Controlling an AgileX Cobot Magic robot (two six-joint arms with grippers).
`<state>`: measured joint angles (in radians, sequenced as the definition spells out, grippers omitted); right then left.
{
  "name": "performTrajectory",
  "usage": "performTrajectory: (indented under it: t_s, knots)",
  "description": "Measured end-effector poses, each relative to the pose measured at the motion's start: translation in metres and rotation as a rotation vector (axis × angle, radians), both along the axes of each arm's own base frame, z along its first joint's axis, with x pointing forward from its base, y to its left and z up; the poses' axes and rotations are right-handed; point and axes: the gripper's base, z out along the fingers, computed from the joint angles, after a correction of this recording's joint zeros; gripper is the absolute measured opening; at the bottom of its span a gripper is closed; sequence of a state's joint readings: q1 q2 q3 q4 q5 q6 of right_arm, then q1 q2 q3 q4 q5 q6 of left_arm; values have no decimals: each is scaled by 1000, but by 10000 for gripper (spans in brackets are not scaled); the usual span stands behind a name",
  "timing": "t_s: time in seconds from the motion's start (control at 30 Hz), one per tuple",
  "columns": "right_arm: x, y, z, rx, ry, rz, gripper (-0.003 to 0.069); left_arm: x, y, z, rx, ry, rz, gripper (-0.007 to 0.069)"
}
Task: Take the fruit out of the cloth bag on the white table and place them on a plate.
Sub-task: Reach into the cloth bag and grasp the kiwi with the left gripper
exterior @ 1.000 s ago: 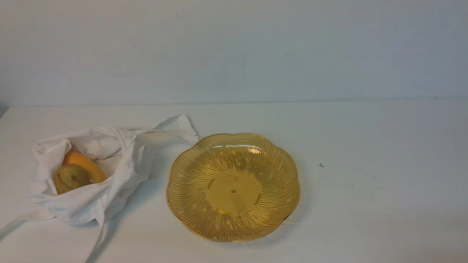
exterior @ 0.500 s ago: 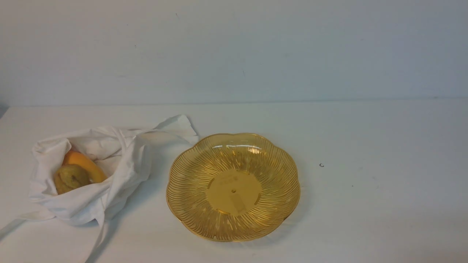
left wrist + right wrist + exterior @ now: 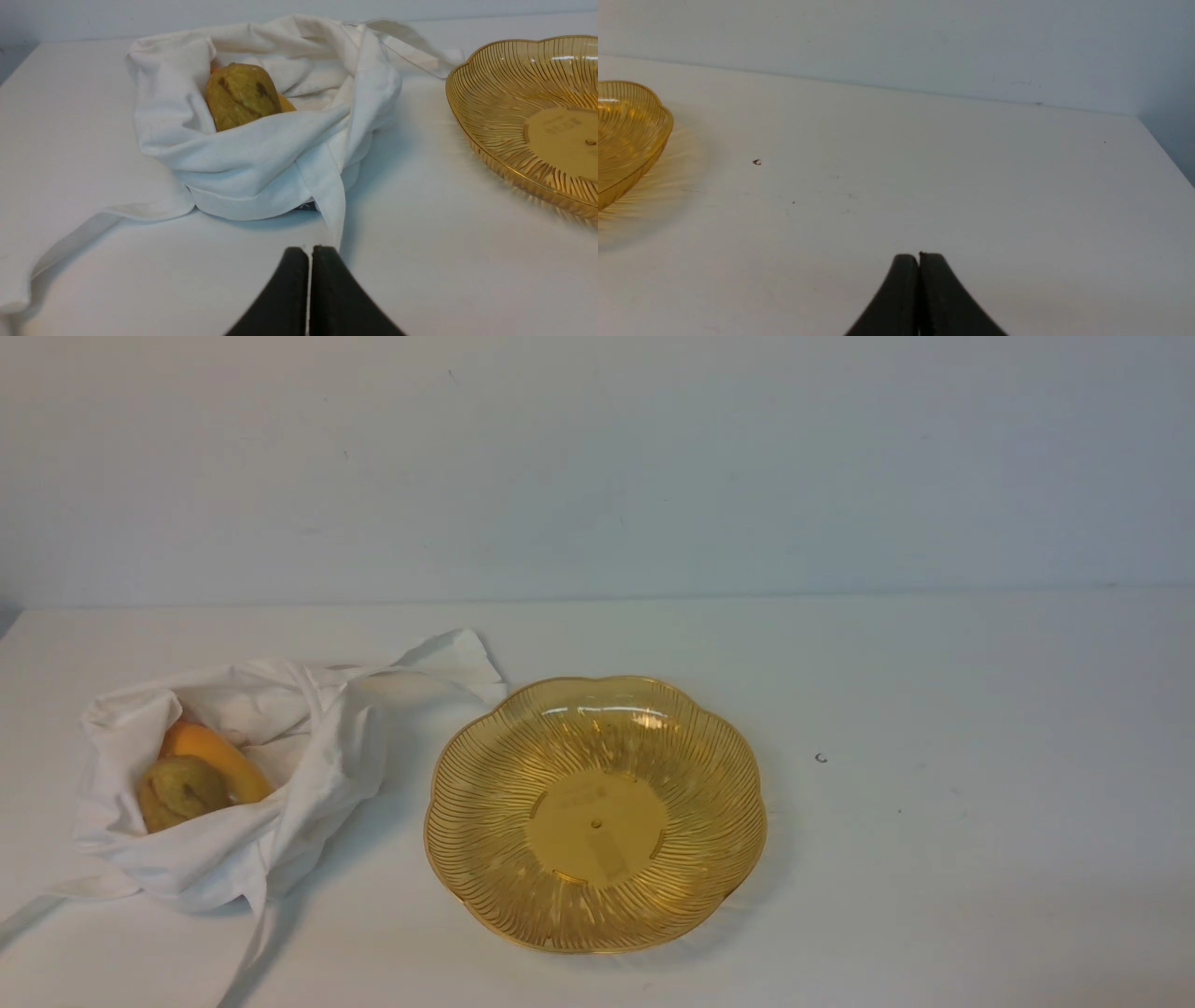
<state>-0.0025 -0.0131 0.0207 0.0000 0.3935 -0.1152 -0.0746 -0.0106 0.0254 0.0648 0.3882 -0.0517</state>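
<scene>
The white cloth bag (image 3: 280, 784) lies at the left of the white table (image 3: 934, 859), mouth open. Inside it sit the olive-brown fruit (image 3: 182, 791) and, behind it, the orange-yellow fruit (image 3: 215, 756). The amber plate (image 3: 691, 775) stands empty to the bag's right. In the left wrist view my left gripper (image 3: 310, 249) is shut and empty, just short of the bag (image 3: 261, 163); the olive-brown fruit (image 3: 240, 95) shows in its mouth, and the plate (image 3: 495, 93) is beside it. In the right wrist view my right gripper (image 3: 919, 255) is shut and empty over bare table, away from the plate (image 3: 630, 126). Neither arm shows in the front view.
A long strap (image 3: 65, 247) of the bag trails over the table toward the left gripper's side. A tiny dark speck (image 3: 821, 758) lies right of the plate. A pale wall (image 3: 597, 467) runs along the table's far edge; the table's right edge (image 3: 1164, 154) shows in the right wrist view.
</scene>
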Motion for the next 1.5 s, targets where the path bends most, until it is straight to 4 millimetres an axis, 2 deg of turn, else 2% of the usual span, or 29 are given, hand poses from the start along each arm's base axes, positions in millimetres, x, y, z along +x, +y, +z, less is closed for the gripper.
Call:
performTrajectory:
  t_s: [0.13, 0.2, 0.23, 0.27, 0.43, 0.53, 0.67, 0.73, 0.83, 0.87, 0.9, 0.93, 0.97, 1.07, 1.13, 1.2, 1.27, 1.3, 1.33, 1.37, 1.5]
  knots:
    - [0, 0, 0, 0, 0, 0, -13, 1, -2, 2, -103, -17, 6, -8]
    - [0, 0, 0, 0, 0, 0, -13, 2, -6, 7, -300, -58, 18, -8]
    - [0, 0, 0, 0, 0, 0, -13, 2, -6, 7, -315, -61, 19, -8]
    - [0, 0, 0, 0, 0, 0, -13, 2, -7, 11, -423, -92, 26, -8]
    - [0, 0, 0, 0, 0, 0, -13, 4, -7, 21, -599, -180, 39, -8]
    - [0, 0, 0, 0, 0, 0, -13, 4, -3, 33, -731, -317, 63, -8]
    - [0, 0, 0, 0, 0, 0, -13, 0, 8, 59, -863, -556, 104, -8]
    - [0, 0, 0, 0, 0, 0, -13, -6, 9, 83, -854, -618, 77, -8]
    - [0, 0, 0, 0, 0, 0, -13, -9, 3, 120, -767, -595, 23, -8]
    - [0, 0, 0, 0, 0, 0, -13, -4, -2, 136, -712, -523, -5, -8]
    - [0, 0, 0, 0, 0, 0, -13, -3, -2, 138, -704, -510, -9, -8]
    - [0, 0, 0, 0, 0, 0, -13, 2, -6, 144, -675, -451, -24, -8]
    - [0, 0, 0, 0, 0, 0, -13, 20, -15, 155, -605, -266, -61, -8]
    - [0, 0, 0, 0, 0, 0, -13, 43, -23, 161, -530, -59, -94, -8]
    - [0, 0, 0, 0, 0, 0, -13, 74, -30, 157, -449, 181, -108, -8]
    - [0, 0, 0, 0, 0, 0, -13, 97, -31, 155, -384, 295, -103, -8]
    - [0, 0, 0, 0, 0, 0, -13, 124, -31, 153, -320, 376, -88, -8]
    - [0, 0, 0, 0, 0, 0, -13, 124, -31, 153, -320, 376, -88, -8]
    - [0, 0, 0, 0, 0, 0, -13, 138, -30, 153, -294, 404, -76, -8]
    - [0, 0, 0, 0, 0, 0, -13, 153, -26, 154, -283, 423, -53, -8]
    - [0, 0, 0, 0, 0, 0, -13, 185, -8, 150, -319, 478, 48, -8]
